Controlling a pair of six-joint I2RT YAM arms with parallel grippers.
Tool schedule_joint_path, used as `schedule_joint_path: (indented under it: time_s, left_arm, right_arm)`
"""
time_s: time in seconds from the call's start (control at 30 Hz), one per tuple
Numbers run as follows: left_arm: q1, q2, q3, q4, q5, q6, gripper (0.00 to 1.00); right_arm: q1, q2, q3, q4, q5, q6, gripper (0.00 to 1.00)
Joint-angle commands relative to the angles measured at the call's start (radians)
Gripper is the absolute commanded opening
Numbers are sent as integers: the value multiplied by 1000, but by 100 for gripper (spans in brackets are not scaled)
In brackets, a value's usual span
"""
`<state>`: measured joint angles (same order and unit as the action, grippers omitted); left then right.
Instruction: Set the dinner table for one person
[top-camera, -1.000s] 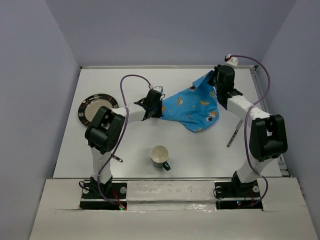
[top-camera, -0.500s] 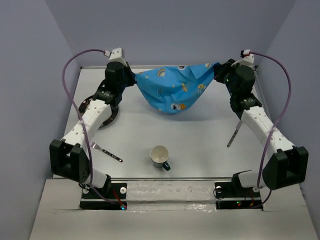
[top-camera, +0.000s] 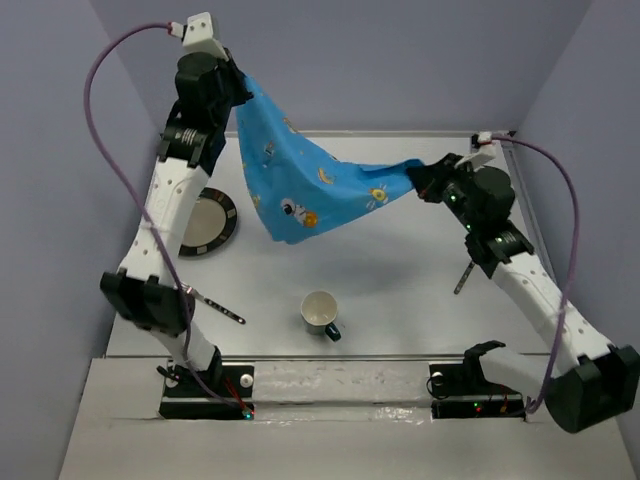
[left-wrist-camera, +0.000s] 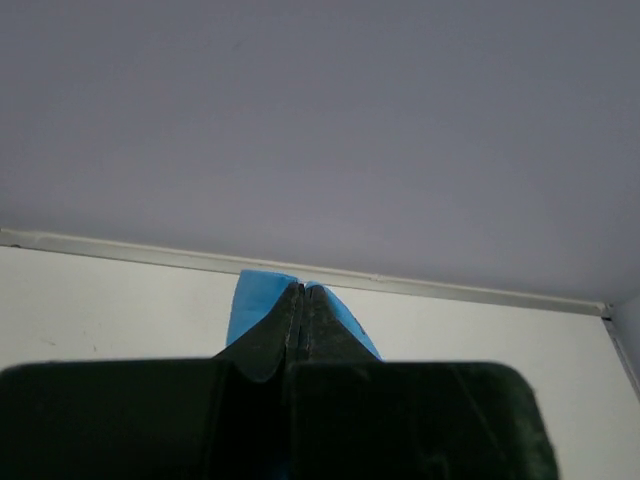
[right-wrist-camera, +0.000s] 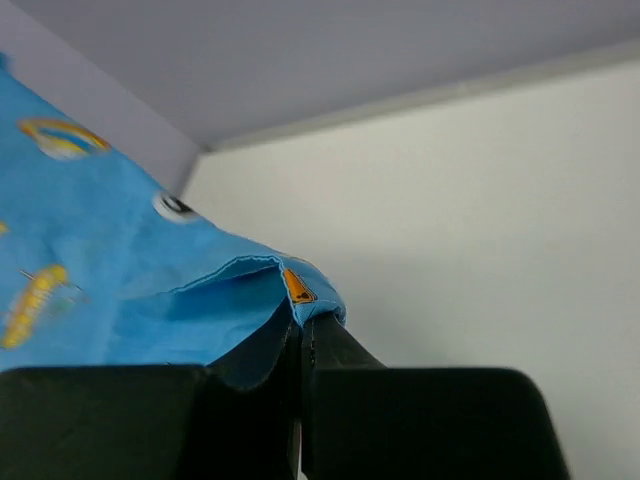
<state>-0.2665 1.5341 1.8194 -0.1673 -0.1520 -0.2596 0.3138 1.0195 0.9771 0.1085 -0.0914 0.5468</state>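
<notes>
The blue cartoon-patterned placemat (top-camera: 305, 180) hangs in the air above the white dinner table (top-camera: 390, 290), stretched between both arms. My left gripper (top-camera: 238, 80) is raised high at the back left and is shut on one corner of the placemat (left-wrist-camera: 255, 300). My right gripper (top-camera: 418, 180) is lower at the right and is shut on another corner of the placemat (right-wrist-camera: 150, 290). The cloth sags to a point over the table's middle. A dark-rimmed metal plate (top-camera: 210, 225) lies at the left. A white mug (top-camera: 320, 312) stands near the front.
A fork or knife (top-camera: 220, 307) lies at the front left near the left arm's base. Another piece of cutlery (top-camera: 465, 275) lies at the right under the right arm. Grey walls close in the back and sides.
Both arms lifted the placemat off the table. The left gripper rose high to the back left with its corner; the right gripper rose less, so the cloth now slants.
</notes>
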Motion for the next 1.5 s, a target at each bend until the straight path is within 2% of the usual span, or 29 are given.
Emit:
schedule_joint_path:
  time_s: [0.0, 0.03, 0.07, 0.1, 0.13, 0.17, 0.27, 0.4, 0.5, 0.6, 0.7, 0.8, 0.9, 0.93, 1.03, 1.07, 1.17, 1.2, 1.27, 1.33, 1.47]
  left_arm:
    - [1, 323, 297, -188, 15, 56, 0]
    - [-7, 437, 364, -260, 3, 60, 0]
    - [-14, 489, 480, -296, -1, 74, 7]
    - [-40, 539, 532, -328, -9, 83, 18]
    - [-54, 619, 622, -392, -26, 97, 41]
    - [-72, 650, 661, -420, -52, 108, 50]
    - [-114, 718, 753, -488, -101, 129, 61]
    - [-131, 710, 797, -526, -99, 109, 75]
    - [-142, 706, 874, -575, -104, 111, 74]
    - [-142, 612, 876, -571, -77, 82, 70]
    - [-143, 457, 876, -508, -43, 59, 68]
    - [-172, 295, 848, -488, -55, 40, 66]
    - [-249, 216, 646, -489, -96, 25, 65]
    - [-311, 125, 387, -409, -133, 22, 65]
    - [-344, -65, -92, -157, -121, -71, 61]
    - [-343, -175, -321, -35, -126, -105, 58]
    - [-341, -323, -606, 64, -175, -210, 56]
    - [-339, -347, -658, 75, -175, -257, 56]
    - [-341, -391, -750, 90, -169, -299, 55]
    - [-339, -426, -912, 104, -184, -366, 56]
    - [-336, -456, -1076, 127, -201, -484, 56]
  right_arm:
    - [-5, 166, -87, -126, 7, 36, 0]
    - [-5, 169, -141, -119, -1, 41, 12]
    - [-5, 174, -161, -84, 2, 41, 21]
    - [-5, 172, -181, -84, 5, 38, 35]
    - [-5, 168, -219, -82, 12, 33, 41]
    - [-5, 150, -236, -81, 15, 12, 48]
    - [-5, 117, -267, -89, 39, -21, 52]
    - [4, 148, -212, -105, 55, -63, 52]
    - [4, 242, -157, -105, 82, -82, 47]
    - [4, 362, -103, -105, 159, -103, 39]
    - [4, 508, -9, -105, 147, -119, 38]
    - [-19, 622, 102, -105, 159, -128, 42]
    - [-33, 720, 165, -139, 170, -166, 43]
    - [-44, 746, 210, -168, 174, -177, 44]
    - [-44, 830, 251, -210, 147, -208, 45]
    - [-44, 841, 255, -219, 141, -211, 45]
    - [-53, 873, 268, -227, 143, -229, 48]
    - [-53, 893, 278, -233, 142, -229, 52]
    - [-53, 916, 301, -256, 127, -232, 52]
    - [-53, 935, 314, -271, 102, -232, 53]
    - [-53, 950, 301, -268, 99, -235, 53]
